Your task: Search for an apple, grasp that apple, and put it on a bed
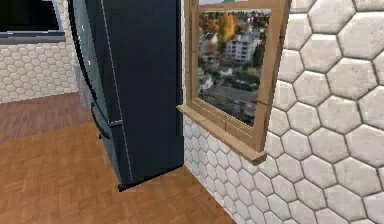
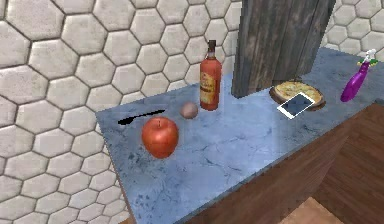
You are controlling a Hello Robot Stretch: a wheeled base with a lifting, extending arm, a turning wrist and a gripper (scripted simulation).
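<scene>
Blue marbled countertop [image 2: 240, 140]; glossy round red apple [image 2: 159, 136]; hexagon-tiled wall [image 2: 90, 60].

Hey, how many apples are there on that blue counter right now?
1. The red apple sits on the blue counter toward the arm side view's left, in front of the red bottle. The wooden panel may hide others.

- Desk [image 2: 240, 140]: the top is bare along the front, between the apple [image 2: 159, 136] and the phone [image 2: 296, 104].
- Close behind the apple stand a small brown egg-like thing [image 2: 189, 110] and an upright red bottle [image 2: 209, 77].
- Ahead, a dark fridge [image 1: 140, 90] stands by the wall, with open wood floor [image 1: 50, 170] to its left.
</scene>
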